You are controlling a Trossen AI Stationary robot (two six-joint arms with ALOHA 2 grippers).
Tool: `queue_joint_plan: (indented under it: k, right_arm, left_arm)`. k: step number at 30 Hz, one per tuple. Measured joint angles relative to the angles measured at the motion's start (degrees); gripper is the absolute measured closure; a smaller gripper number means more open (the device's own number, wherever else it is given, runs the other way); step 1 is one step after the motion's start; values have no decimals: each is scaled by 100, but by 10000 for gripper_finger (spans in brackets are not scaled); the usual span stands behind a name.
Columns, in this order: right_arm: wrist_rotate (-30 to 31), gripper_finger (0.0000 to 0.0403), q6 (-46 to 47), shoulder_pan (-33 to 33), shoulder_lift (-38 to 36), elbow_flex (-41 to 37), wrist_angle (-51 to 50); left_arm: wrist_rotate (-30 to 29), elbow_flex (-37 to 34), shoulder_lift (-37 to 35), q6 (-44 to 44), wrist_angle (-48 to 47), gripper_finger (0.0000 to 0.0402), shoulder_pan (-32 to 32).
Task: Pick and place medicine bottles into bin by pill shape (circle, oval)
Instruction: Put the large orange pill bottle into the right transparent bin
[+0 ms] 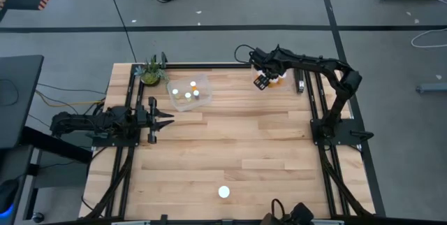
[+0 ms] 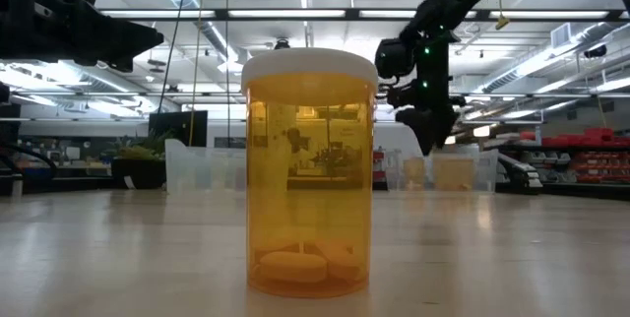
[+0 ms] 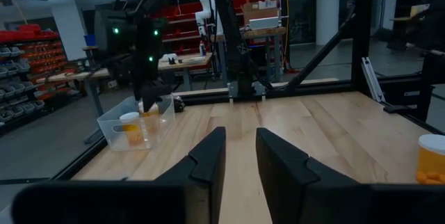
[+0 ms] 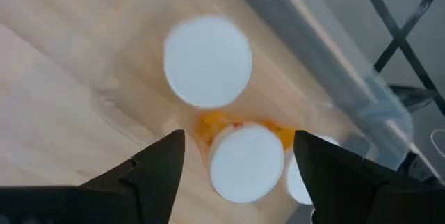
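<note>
Overhead, the right gripper point(image 1: 262, 82) hangs with fingers spread above white-capped medicine bottles point(image 4: 208, 60) standing in a clear bin point(image 1: 292, 78) at the table's point(image 1: 244, 141) far right edge; the left gripper point(image 1: 166, 119), fingers nearly pressed together and empty, waits at the left side; another bin point(image 1: 188, 91) holds more bottles; one orange bottle point(image 2: 309, 171) stands alone near the front edge.

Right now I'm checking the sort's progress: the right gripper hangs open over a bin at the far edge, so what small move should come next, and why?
Probably lift the right gripper straight up, clear of the bin. Its fingers are spread, and a white-capped bottle sits below them, apparently released. One bottle stands unsorted at the near edge. The left gripper waits shut.
</note>
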Motion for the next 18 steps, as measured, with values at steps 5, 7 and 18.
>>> queue_joint_plan:
  k: [5,7,18]
  right_arm:
    - [-88,125,4,310,0,440,-80]
    - [-136,125,-35,525,0,599,-88]
    - [-547,125,-48,2080,-2,1167,341]
  left_arm:
    - [0,0,-2,0,0,317,-1]
    - [0,2,0,0,-1,316,0]
    - [0,0,0,0,0,310,-2]
